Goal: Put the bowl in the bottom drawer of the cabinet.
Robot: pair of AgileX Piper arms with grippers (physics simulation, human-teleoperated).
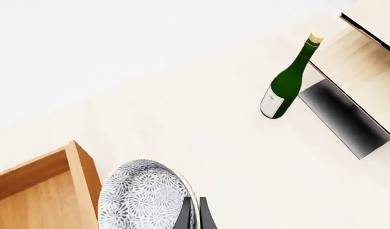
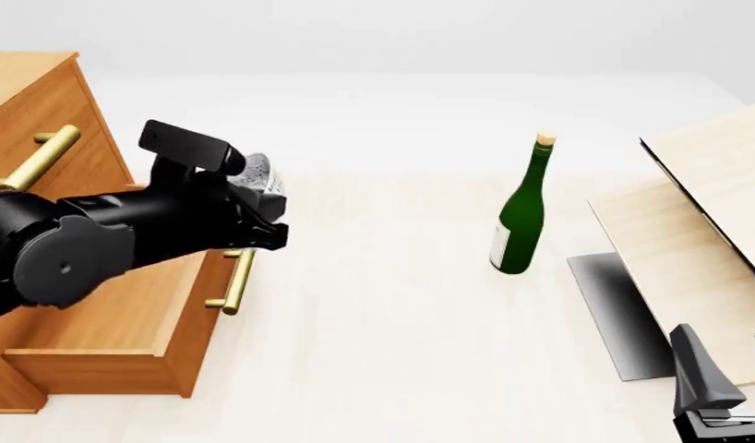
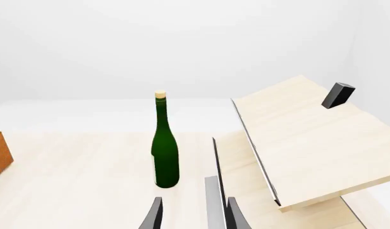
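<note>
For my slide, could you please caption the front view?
Left end effector carries the speckled bowl above the open bottom drawer; green bottle stands nearby.

The left arm (image 2: pixel 70 254) reached in from the left, level and extended rightward, its gripper (image 2: pixel 264 198) clamped on the bowl (image 2: pixel 259 173). The right gripper (image 2: pixel 728 388) sat low at the near right, fingers (image 3: pixel 154 214) parted, holding nothing.

A green bottle (image 3: pixel 165 151) (corked, upright) stands beyond the right gripper (image 3: pixel 193 214), beside pale wood boards (image 3: pixel 303 138).

bottle (image 2: pixel 521 226) label too blurred to read
</note>
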